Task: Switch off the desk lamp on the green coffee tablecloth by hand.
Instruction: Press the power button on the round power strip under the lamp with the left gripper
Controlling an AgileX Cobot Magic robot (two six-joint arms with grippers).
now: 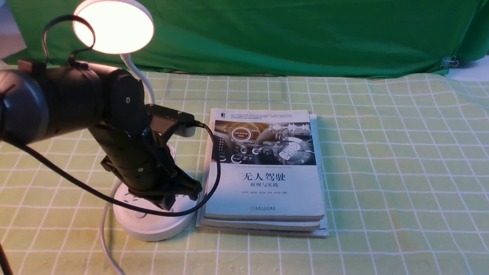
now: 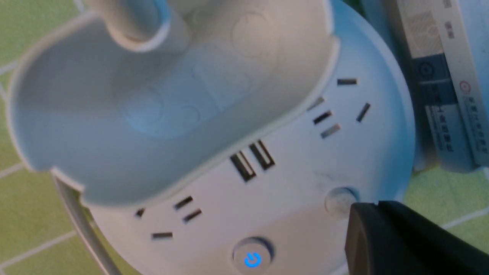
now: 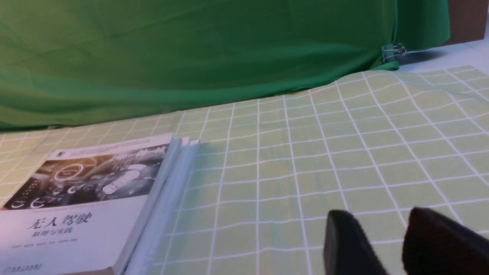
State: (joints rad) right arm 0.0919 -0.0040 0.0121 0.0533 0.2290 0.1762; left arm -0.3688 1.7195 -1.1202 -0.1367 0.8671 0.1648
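Buttons (image 2: 252,256) on one lit desk lamp (image 1: 153,224): two.

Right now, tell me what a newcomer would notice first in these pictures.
The desk lamp, its disc head glowing at the top left of the front view, strikes first. Below it the left tool, on its thick black arm, hangs low over the lamp's round base, where a power button glows blue. Right of the base, a stack of books lies on the green checked tablecloth.

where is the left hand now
In the front view, the left hand hangs over the base of the desk lamp, left of the stacked books.
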